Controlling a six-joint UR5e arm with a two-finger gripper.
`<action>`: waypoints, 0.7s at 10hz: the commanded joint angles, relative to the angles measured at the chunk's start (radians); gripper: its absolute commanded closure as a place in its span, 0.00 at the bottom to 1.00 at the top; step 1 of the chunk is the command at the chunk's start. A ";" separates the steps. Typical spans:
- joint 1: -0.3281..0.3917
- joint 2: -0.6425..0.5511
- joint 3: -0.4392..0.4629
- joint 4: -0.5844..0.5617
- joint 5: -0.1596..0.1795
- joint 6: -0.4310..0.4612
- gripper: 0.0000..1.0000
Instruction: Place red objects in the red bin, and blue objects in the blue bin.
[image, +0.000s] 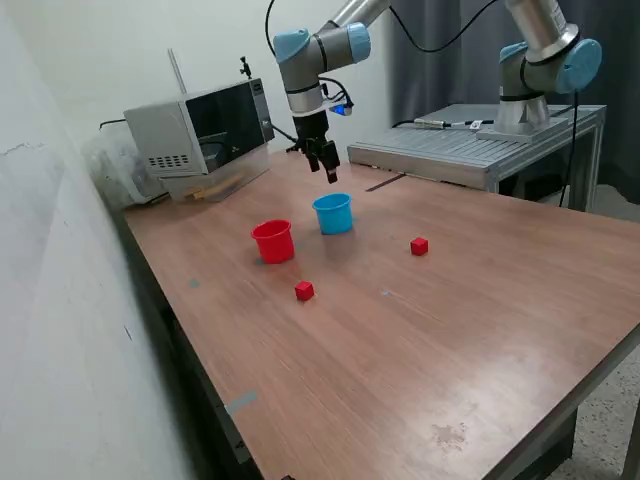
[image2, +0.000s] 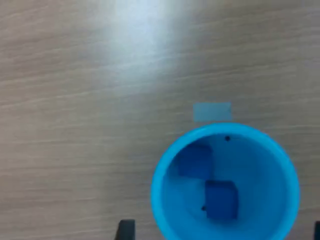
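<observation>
On the table (image: 480, 330), nearest the camera relative to the red bin: one red cube (image: 304, 290), lying loose just in front of the red bin (image: 273, 241). A second red cube (image: 419, 245) lies well apart toward the exterior view's right.
Red bin: upright; contents cannot be made out.
Blue bin (image: 333, 213): upright, just beside the red bin on the exterior view's right. Holds two blue cubes (image2: 221, 199) (image2: 195, 160), seen in the wrist view.
Gripper (image: 325, 163): hangs above and behind the blue bin, fingers parted, carrying nothing.
Step in hand, judged: blue sorting done, red cubes remain. Advice: take the near cube first, descend straight, straddle its flat faces, then release low over the red bin
</observation>
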 joint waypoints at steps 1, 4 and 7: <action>0.068 -0.071 0.004 0.125 0.047 0.007 0.00; 0.138 -0.169 0.047 0.138 0.129 0.070 0.00; 0.237 -0.189 0.090 0.137 0.156 0.148 0.00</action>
